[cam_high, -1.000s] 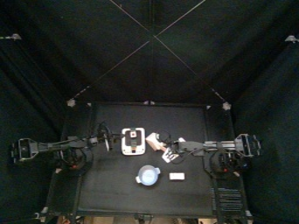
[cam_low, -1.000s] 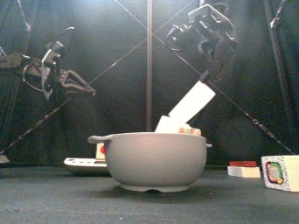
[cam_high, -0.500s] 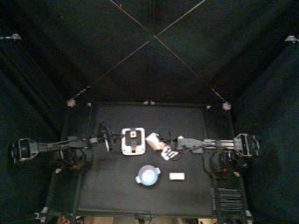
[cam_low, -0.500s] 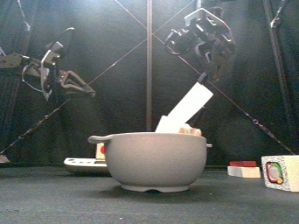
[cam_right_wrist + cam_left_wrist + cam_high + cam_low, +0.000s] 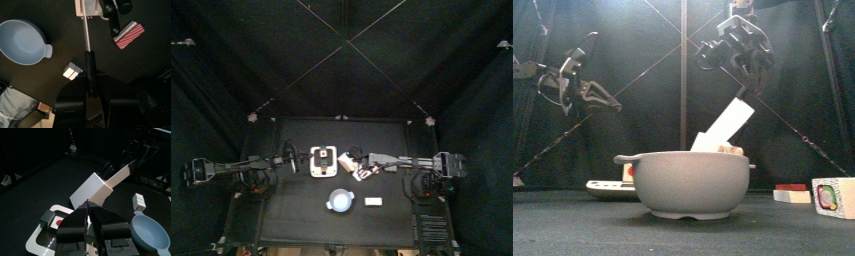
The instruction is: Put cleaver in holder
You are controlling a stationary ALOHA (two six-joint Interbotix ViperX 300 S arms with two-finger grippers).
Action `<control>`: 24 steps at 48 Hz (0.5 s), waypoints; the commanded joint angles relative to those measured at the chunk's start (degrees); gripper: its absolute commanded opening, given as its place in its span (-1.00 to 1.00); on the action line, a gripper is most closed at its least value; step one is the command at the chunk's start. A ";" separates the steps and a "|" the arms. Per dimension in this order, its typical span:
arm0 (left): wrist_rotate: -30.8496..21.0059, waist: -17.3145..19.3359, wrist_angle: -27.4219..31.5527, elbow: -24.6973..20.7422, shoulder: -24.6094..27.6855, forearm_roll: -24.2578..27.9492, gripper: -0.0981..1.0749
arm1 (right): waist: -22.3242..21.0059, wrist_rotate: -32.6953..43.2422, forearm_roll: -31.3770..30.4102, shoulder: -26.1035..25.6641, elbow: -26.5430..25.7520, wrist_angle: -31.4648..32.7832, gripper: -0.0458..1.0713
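Observation:
My right gripper (image 5: 742, 92) is shut on the cleaver (image 5: 727, 124) and holds it slanted, whitish blade down. The blade's lower end reaches the top of the tan holder (image 5: 724, 149), which stands behind the bowl. I cannot tell whether the blade is in a slot. In the right wrist view the cleaver (image 5: 85, 37) shows edge-on, pointing at the holder (image 5: 91, 7). In the top view the right gripper (image 5: 364, 165) is beside the holder (image 5: 346, 157). My left gripper (image 5: 575, 86) hangs shut and empty at the left. The left wrist view shows the holder (image 5: 90, 188).
A blue-white bowl (image 5: 684, 184) stands in front of the holder and also shows in the top view (image 5: 341, 200). A white tray (image 5: 322, 160) lies left of the holder. A small white piece (image 5: 374, 201), a red-striped block (image 5: 129, 35) and a box (image 5: 834, 197) lie at the right.
My right gripper has moved left and slightly down with the cleaver, bringing the blade closer onto the holder. The left arm has not moved.

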 commanded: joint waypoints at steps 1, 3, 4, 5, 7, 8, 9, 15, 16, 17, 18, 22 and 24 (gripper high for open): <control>0.00 0.09 -0.26 -0.62 0.00 0.09 -0.02 | -0.62 -0.62 0.44 -0.53 -1.93 0.09 -0.05; 0.09 0.00 -0.26 -0.62 0.00 0.09 -0.02 | -0.70 -1.05 0.79 -0.35 -2.20 0.18 -0.05; 0.09 0.09 -0.26 -0.62 0.00 0.09 -0.02 | -0.79 -1.23 0.97 -0.18 -2.29 0.09 -0.05; 0.09 0.09 -0.26 -0.62 0.00 0.09 -0.02 | -0.88 -1.49 1.23 0.00 -2.46 0.18 -0.05; 0.09 0.09 -0.26 -0.62 0.00 0.09 -0.02 | -0.88 -1.76 1.32 0.35 -2.72 0.09 -0.05; 0.09 0.09 -0.26 -0.62 0.00 0.09 -0.02 | -0.88 -1.85 1.32 0.53 -2.81 0.09 -0.05; 0.09 0.00 -0.26 -0.62 0.00 0.09 -0.02 | -0.88 -1.85 1.23 0.62 -2.90 0.18 -0.05; 0.09 0.00 -0.26 -0.62 0.00 0.09 -0.02 | -0.97 -1.85 0.97 1.23 -3.43 0.53 -0.05; 0.09 0.09 -0.26 -0.62 0.00 0.09 -0.02 | -1.05 -1.85 0.97 1.23 -3.52 0.53 -0.05; 0.09 0.00 -0.18 -0.70 0.00 0.09 -0.02 | -1.14 -1.85 0.97 1.23 -3.60 0.53 -0.05; 0.09 0.09 -0.18 -0.62 0.09 0.09 -0.02 | -1.32 -1.93 0.97 1.23 -3.69 0.53 -0.04; 0.09 0.09 -0.26 -0.70 0.00 0.09 -0.02 | -1.76 -1.93 0.79 1.32 -3.78 0.35 -0.01; 0.09 0.00 -0.26 -0.62 0.00 0.09 -0.02 | -1.85 -1.93 0.70 1.41 -3.78 0.18 0.01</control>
